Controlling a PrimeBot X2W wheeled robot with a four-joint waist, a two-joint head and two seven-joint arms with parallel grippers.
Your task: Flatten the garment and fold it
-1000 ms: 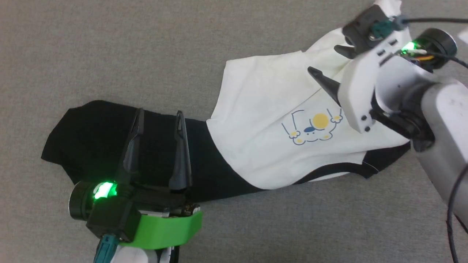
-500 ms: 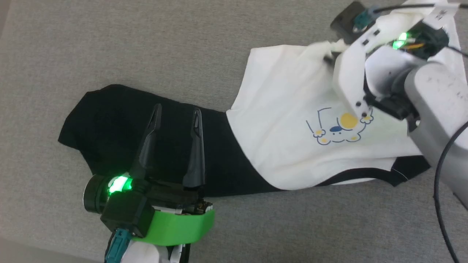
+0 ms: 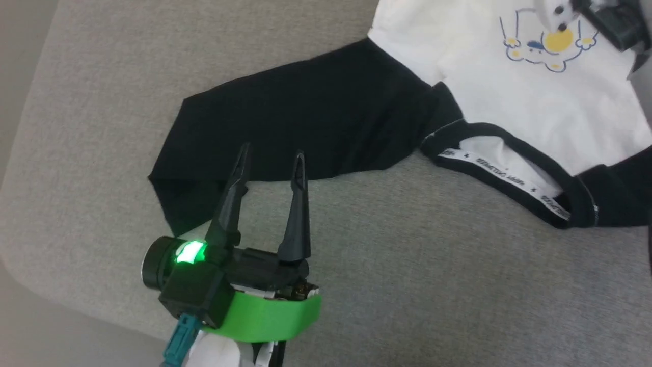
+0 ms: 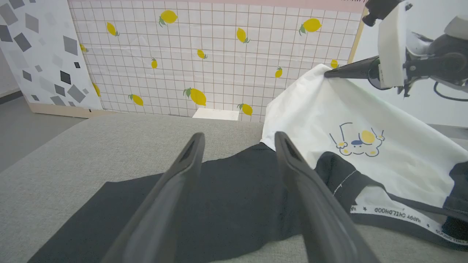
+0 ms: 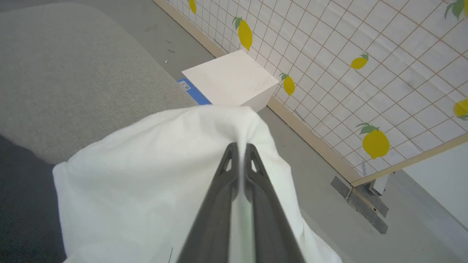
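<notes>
— Where it lies on the grey fabric surface (image 3: 407, 265), white T-shirt with black sleeves (image 3: 509, 107): status?
— White edge raised, gripped by clenched right claw (image 5: 239, 146). Left claw (image 3: 272, 152) released, over black sleeve.

Far part of garment (image 3: 509, 107), beyond head view's top edge

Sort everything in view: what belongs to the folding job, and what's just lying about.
Job in hand:
- garment, white edge pinched up
- right gripper, shut on the garment
- left gripper, open, over the black sleeve
- grey padded surface under it

Lying about:
- white box
- blue strip by the box
- lemon-print panel
- grey-squares panel
</notes>
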